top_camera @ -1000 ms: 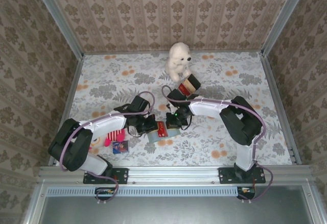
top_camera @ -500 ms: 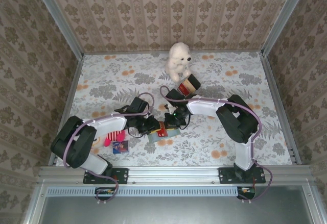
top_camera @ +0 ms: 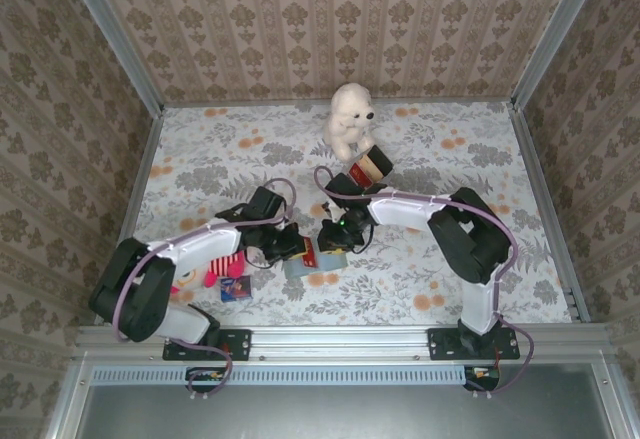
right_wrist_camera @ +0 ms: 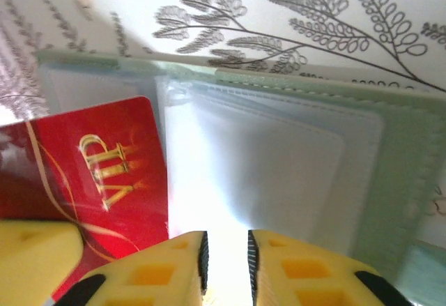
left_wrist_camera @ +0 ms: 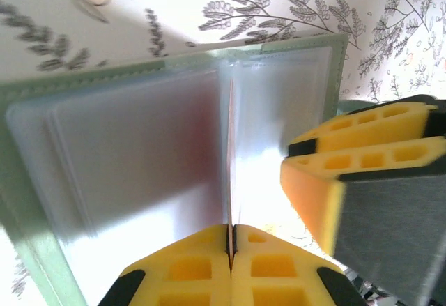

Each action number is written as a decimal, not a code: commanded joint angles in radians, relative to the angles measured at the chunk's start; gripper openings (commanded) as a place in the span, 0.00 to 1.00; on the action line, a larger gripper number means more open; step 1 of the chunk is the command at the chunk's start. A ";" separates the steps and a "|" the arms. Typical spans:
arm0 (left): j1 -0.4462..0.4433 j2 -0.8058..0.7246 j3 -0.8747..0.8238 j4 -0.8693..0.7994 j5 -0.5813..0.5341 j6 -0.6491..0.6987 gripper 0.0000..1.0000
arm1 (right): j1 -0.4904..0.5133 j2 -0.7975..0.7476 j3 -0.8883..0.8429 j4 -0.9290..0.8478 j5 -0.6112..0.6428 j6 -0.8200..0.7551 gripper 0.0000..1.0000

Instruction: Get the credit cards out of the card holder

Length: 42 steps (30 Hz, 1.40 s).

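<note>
The sage-green card holder [left_wrist_camera: 42, 90] lies open on the floral table, its pale clear pockets [right_wrist_camera: 279, 159] facing up. My left gripper [left_wrist_camera: 231, 240] is shut on a red credit card [right_wrist_camera: 97, 173] printed with "VIP". That card appears edge-on as a thin line [left_wrist_camera: 230, 153] in the left wrist view, and it is fully out of the holder's left pocket. My right gripper [right_wrist_camera: 225, 257] hovers over the holder's middle with its jaws a little apart and nothing between them. From above, both grippers [top_camera: 298, 249] [top_camera: 333, 241] meet over the holder [top_camera: 298, 269] and the red card [top_camera: 311, 253].
A white plush bear [top_camera: 350, 119] and a small striped box [top_camera: 370, 166] stand behind the right arm. Pink items [top_camera: 215, 274] and a dark blue packet [top_camera: 236, 289] lie near the left arm's elbow. Patterned walls close in the table.
My right gripper's jaws have parted slightly. The left gripper, still pinching the red card, has shifted a little to the left, and the holder has moved a little with it.
</note>
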 commanded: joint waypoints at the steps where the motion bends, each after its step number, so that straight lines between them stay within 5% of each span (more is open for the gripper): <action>1: 0.022 -0.074 0.057 -0.196 -0.074 0.090 0.05 | -0.011 -0.103 -0.003 0.024 0.027 0.030 0.32; 5: 0.040 -0.174 0.147 -0.342 -0.164 0.184 0.05 | -0.029 -0.192 -0.015 0.033 0.067 0.027 0.40; 11: 0.064 -0.248 0.229 -0.289 -0.139 0.179 0.05 | -0.060 -0.302 -0.055 0.136 0.035 0.062 0.63; 16: 0.078 -0.243 0.272 -0.135 -0.038 0.131 0.05 | -0.122 -0.367 -0.126 0.376 -0.178 0.136 0.71; 21: 0.130 -0.235 0.295 0.000 0.096 0.064 0.05 | -0.217 -0.374 -0.217 0.728 -0.344 0.375 0.75; 34: 0.205 -0.240 0.233 0.333 0.272 -0.183 0.04 | -0.235 -0.255 -0.112 1.059 -0.504 0.631 0.66; 42: 0.215 -0.234 0.201 0.426 0.280 -0.264 0.04 | -0.235 -0.246 -0.112 1.190 -0.528 0.709 0.42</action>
